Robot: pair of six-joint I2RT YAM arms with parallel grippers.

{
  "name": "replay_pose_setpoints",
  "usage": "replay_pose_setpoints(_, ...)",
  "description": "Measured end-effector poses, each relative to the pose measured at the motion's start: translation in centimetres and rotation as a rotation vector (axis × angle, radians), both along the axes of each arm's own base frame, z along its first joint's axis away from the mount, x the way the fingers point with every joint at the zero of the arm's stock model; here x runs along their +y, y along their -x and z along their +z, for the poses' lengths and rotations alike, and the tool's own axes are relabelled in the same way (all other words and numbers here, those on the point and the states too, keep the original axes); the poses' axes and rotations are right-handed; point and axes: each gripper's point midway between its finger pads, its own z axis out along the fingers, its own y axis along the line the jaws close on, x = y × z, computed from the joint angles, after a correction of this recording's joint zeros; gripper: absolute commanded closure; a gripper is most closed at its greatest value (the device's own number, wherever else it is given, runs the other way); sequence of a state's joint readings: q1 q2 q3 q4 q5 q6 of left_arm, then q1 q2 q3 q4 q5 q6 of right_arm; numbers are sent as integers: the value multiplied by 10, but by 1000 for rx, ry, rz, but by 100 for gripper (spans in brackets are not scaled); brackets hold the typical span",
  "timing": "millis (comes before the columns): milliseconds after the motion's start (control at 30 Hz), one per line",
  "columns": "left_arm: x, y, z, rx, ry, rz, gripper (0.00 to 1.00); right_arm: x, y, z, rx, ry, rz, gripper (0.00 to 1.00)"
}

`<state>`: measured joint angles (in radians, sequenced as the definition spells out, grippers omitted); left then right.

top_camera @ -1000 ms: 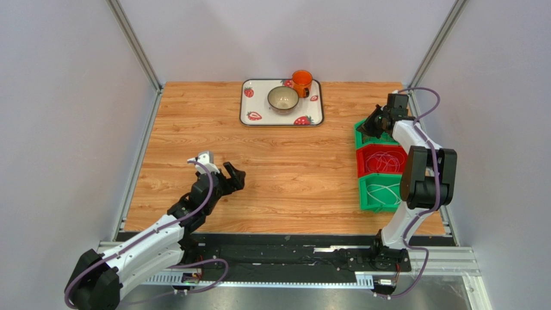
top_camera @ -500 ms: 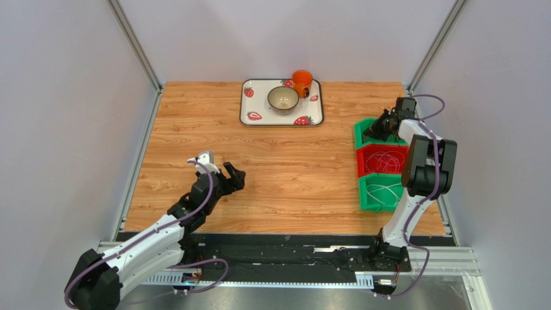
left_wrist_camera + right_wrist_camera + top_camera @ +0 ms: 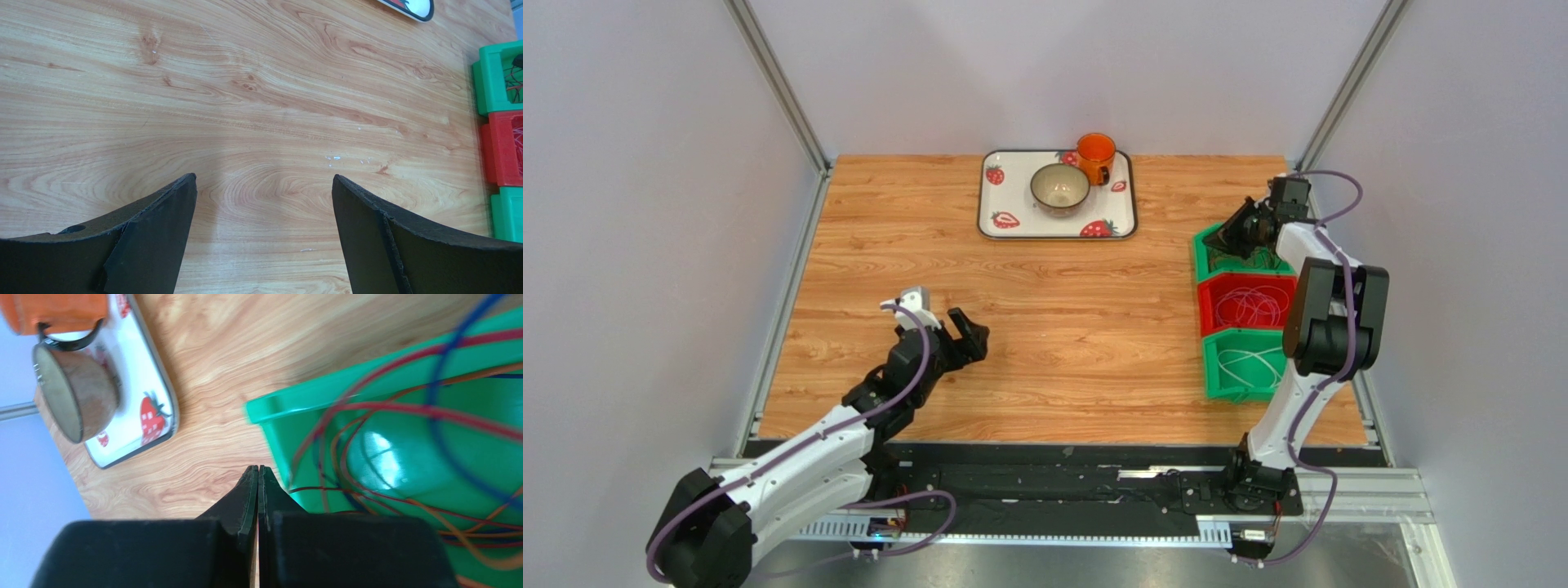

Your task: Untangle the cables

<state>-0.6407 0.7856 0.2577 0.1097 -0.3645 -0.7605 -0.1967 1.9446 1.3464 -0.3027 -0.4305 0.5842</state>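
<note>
The cables lie in three bins at the right. Red, orange and blue ones [image 3: 399, 410] loop in the far green bin [image 3: 1205, 254]. Pale loops [image 3: 1249, 304] fill the red bin [image 3: 1206, 306], and white ones [image 3: 1249, 364] the near green bin [image 3: 1212, 368]. My right gripper [image 3: 1232, 235] is shut at the far green bin's left corner, its tip [image 3: 258, 471] just outside the rim [image 3: 270, 410]. A thin red wire runs up to its finger; whether it is pinched is hidden. My left gripper [image 3: 962, 337] hangs open over bare wood [image 3: 264, 180], holding nothing.
A strawberry-print tray [image 3: 1001, 208] at the far middle carries a bowl [image 3: 1060, 188] and an orange mug [image 3: 1095, 154]. In the left wrist view the bins [image 3: 500, 153] show at the right edge. Metal frame posts stand at the back corners.
The right wrist has shifted a little to the right and back over the far green bin, its gripper staying shut. The left arm has not moved.
</note>
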Motion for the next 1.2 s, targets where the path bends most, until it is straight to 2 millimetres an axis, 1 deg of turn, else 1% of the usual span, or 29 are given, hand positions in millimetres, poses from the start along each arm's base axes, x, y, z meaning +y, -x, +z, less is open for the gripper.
replay_pose_setpoints(100, 0, 0, 0, 1, 0, 0, 11, 14, -4, 24, -41, -4, 32, 100)
replay_pose_setpoints(200, 0, 0, 0, 1, 0, 0, 11, 29, -7, 50, -88, -6, 69, 96)
replay_pose_setpoints(333, 0, 0, 0, 1, 0, 0, 11, 48, -6, 83, -146, -6, 114, 93)
replay_pose_setpoints(400, 0, 0, 0, 0, 0, 0, 11, 58, -4, 94, -163, -9, 136, 92)
replay_pose_setpoints(500, 0, 0, 0, 1, 0, 0, 11, 72, 5, 106, -171, -7, 169, 87)
replay_pose_setpoints(600, 0, 0, 0, 1, 0, 0, 11, 89, 16, 119, -187, -2, 210, 72)
replay_pose_setpoints(633, 0, 0, 0, 1, 0, 0, 11, 98, 22, 126, -203, 5, 232, 59)
replay_pose_setpoints(700, 0, 0, 0, 1, 0, 0, 10, 112, 36, 135, -223, 11, 270, 44)
replay_pose_setpoints(733, 0, 0, 0, 1, 0, 0, 10, 120, 45, 140, -235, 15, 293, 33)
replay_pose_setpoints(800, 0, 0, 0, 1, 0, 0, 7, 136, 63, 153, -274, 30, 345, 25)
replay_pose_setpoints(833, 0, 0, 0, 1, 0, 0, 4, 143, 72, 159, -293, 40, 368, 18)
replay_pose_setpoints(900, 0, 0, 0, 0, -1, 0, 1, 154, 88, 170, -329, 54, 404, 11)
replay_pose_setpoints(933, 0, 0, 0, 0, -3, -1, 1, 159, 94, 174, -347, 64, 420, 1)
replay_pose_setpoints(1000, 0, 0, 0, -1, -2, -1, 1, 168, 107, 180, -374, 79, 446, 1)
replay_pose_setpoints(1067, 1, -1, 1, -2, 5, 1, 1, 176, 120, 178, -386, 98, 468, 0)
replay_pose_setpoints(1100, 2, -1, 3, -5, 13, 5, 1, 180, 127, 175, -392, 108, 477, 0)
replay_pose_setpoints(1200, 7, -4, 8, -17, 41, 33, 1, 190, 146, 156, -381, 134, 502, 0)
